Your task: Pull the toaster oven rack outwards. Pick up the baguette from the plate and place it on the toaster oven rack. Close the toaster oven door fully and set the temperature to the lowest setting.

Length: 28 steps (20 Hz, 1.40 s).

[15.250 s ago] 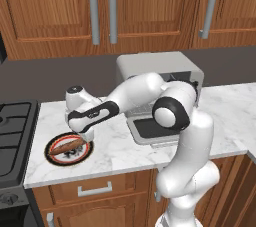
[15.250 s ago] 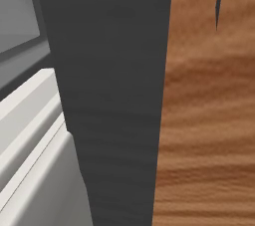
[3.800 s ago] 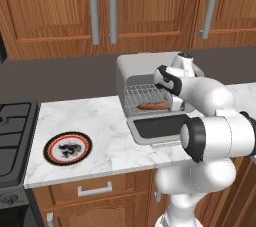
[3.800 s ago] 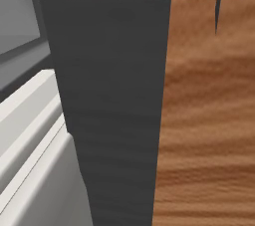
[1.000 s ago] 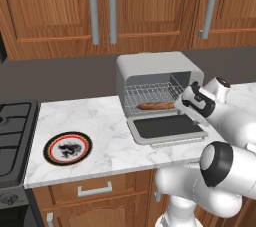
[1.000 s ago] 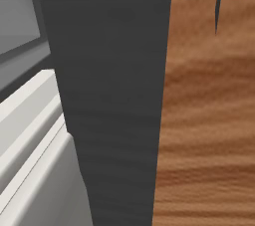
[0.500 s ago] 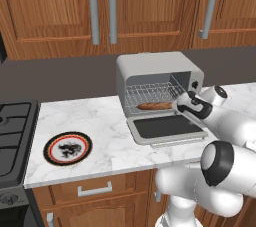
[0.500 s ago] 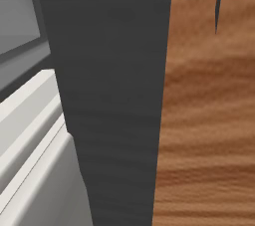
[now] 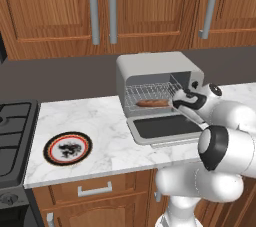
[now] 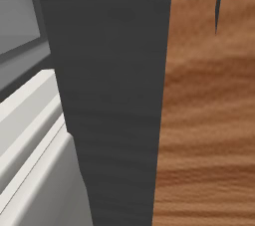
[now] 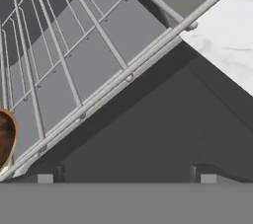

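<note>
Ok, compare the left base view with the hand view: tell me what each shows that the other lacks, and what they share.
Left base view alone: the plate, bare, on the marble counter, the whole toaster oven, the stove and the wooden cabinets, plus the tool seen from outside.

Hand view alone: the tool's open fingertips over the dark glass.

Shared: the toaster oven rack, the baguette lying on it, and the lowered toaster oven door.
</note>
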Available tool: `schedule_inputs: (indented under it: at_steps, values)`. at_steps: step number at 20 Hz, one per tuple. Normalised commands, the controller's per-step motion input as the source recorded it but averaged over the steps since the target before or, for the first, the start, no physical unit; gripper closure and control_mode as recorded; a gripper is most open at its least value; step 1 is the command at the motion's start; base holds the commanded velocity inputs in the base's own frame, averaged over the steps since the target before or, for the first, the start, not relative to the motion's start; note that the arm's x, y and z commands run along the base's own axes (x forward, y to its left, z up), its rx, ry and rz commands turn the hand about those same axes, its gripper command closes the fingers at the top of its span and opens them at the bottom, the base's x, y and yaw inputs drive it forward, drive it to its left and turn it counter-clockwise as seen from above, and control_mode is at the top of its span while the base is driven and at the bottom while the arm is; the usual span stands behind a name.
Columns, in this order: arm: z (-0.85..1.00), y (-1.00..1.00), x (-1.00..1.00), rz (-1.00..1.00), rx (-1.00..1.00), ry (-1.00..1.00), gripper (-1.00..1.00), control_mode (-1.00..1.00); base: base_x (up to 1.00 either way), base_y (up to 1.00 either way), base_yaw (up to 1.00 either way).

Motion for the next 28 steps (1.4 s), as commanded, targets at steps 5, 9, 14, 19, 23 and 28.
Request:
schedule_inputs:
  at_steps: [5,9,14,19,23,28]
  values:
    - [0.00,-0.01,0.19,0.00,0.00,0.00,-1.00,-1.00,0.00,0.00,0.00]
    - [0.00,0.00,0.23,0.00,0.00,0.00,-1.00,-1.00,0.00,0.00,0.00]
    - [0.00,0.00,0.27,0.00,0.00,-0.02,-1.00,-1.00,0.00,0.00,0.00]
    - [0.00,0.00,0.29,0.00,0.00,-0.07,-1.00,-1.00,0.00,0.00,0.00]
    - [0.00,0.00,0.31,0.00,0.00,-0.08,-1.00,-1.00,0.00,0.00,0.00]
    - [0.02,0.00,0.34,0.00,0.00,-0.05,-1.00,-1.00,0.00,0.00,0.00]
